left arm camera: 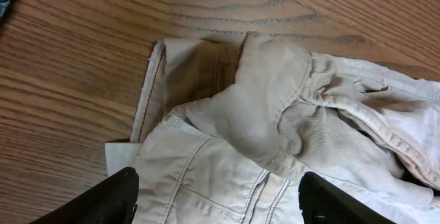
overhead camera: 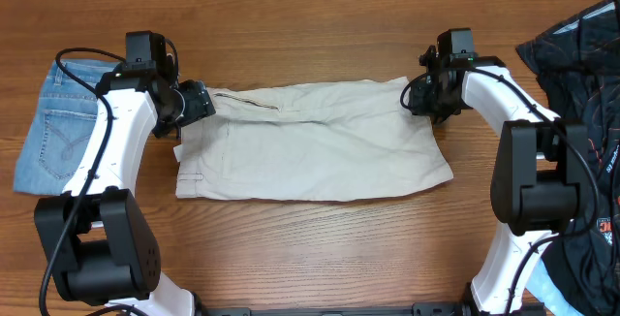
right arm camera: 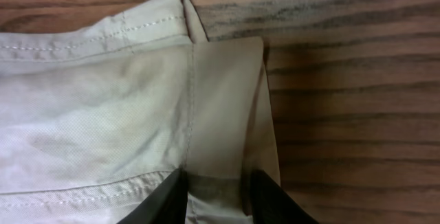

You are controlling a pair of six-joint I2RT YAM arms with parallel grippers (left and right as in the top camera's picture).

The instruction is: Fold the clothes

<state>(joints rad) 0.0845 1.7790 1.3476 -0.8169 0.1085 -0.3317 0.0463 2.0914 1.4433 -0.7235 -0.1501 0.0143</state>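
Overhead, shorts point(overhead camera: 320, 142): spread flat on desk point(overhead camera: 320, 248).
Overhead, left end effector point(overhead camera: 199, 103): at the shorts' far waistband corner.
Overhead, right end effector point(overhead camera: 418, 95): at the shorts' far hem corner.
Left wrist, fingers point(left arm camera: 103, 200): wide apart above the waistband (fabric rumpled here).
Right wrist, fingers point(right arm camera: 161, 200): narrowly parted, hem corner between them.

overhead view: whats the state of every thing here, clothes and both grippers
shorts: laid flat between the two grippers, waistband end bunched
jeans: folded, lying flat on the left
black garment: crumpled at the right edge
left gripper: open over the waistband
right gripper: partly open, hem corner between its fingers
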